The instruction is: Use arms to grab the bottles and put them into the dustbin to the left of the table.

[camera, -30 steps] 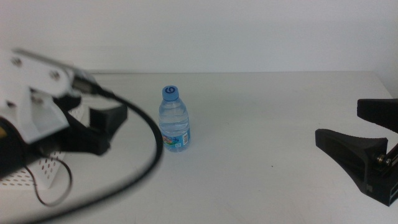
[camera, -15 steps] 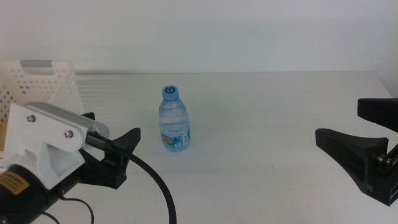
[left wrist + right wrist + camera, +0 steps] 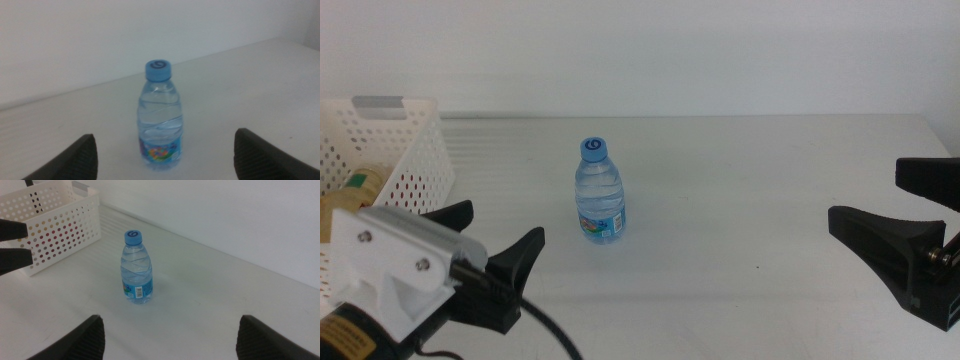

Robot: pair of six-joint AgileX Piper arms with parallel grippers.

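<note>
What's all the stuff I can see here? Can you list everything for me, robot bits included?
water bottle: one, clear with a blue cap and a blue label, standing upright near the middle of the table, apart from everything else.
dustbin: one, white with perforated walls and a grey strip at the rim, at the table's left end.
yellow bottle: one, yellow with a green label, lying inside the dustbin, only partly visible.
table: one, off-white, under it all.
left gripper: one, dark jaws open, on a white-cased arm, low at the left, aimed at the water bottle and apart from it.
right gripper: one, dark jaws open, at the right edge, well away from the water bottle.
</note>
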